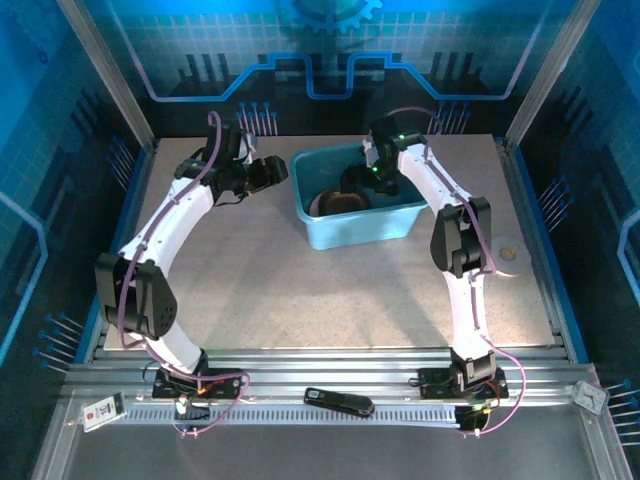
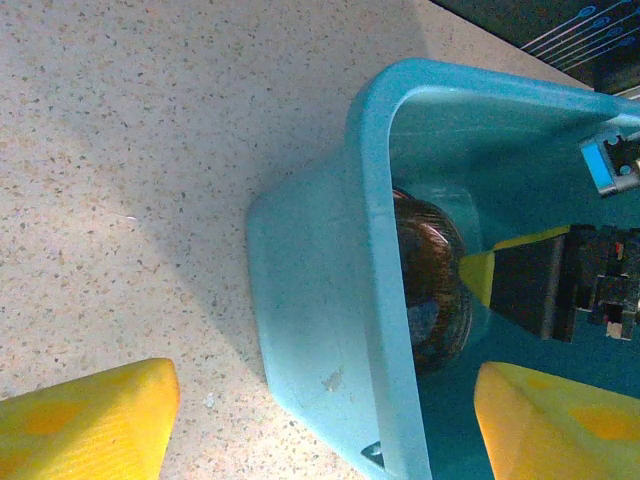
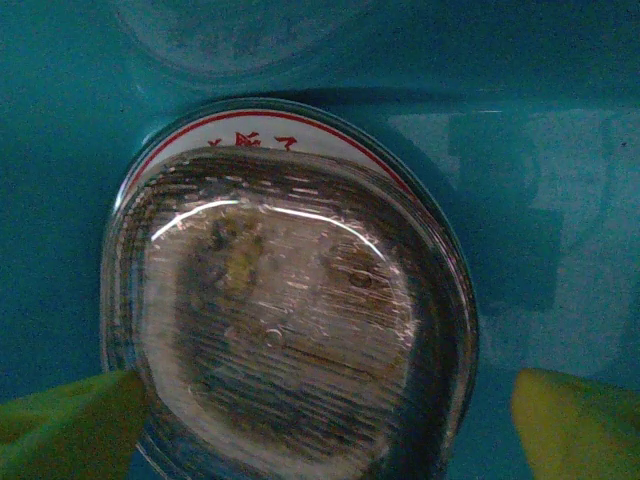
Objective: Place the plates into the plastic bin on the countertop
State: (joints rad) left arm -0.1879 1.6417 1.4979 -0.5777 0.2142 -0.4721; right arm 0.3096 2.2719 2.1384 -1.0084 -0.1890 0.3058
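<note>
Smoky-brown plate (image 3: 290,320) is down in the teal plastic bin (image 1: 385,225), and the right wrist camera gives the close look: it lies stacked on a white plate with a red rim (image 3: 260,135), whose edge peeks out at the top; from overhead the stack is just a dark shape towards the bin's near-left corner. Right gripper (image 3: 320,430) hangs over the stack, its fingers (image 3: 60,420) spread wide to either side, nothing in its grasp; the top view has it dipped inside the bin.

Over to the left wrist view: the bin's rolled rim and outer wall run up the middle, the brown plate just inside that wall; left gripper (image 2: 320,430) is wide open and empty, one finger over the speckled countertop (image 2: 120,150), the other over the bin's interior, the wall between them; whether either finger touches the bin, I cannot tell. Overhead adds one more: a round pale plate (image 1: 508,255) lies on the countertop beside the right arm, well apart from the bin.
</note>
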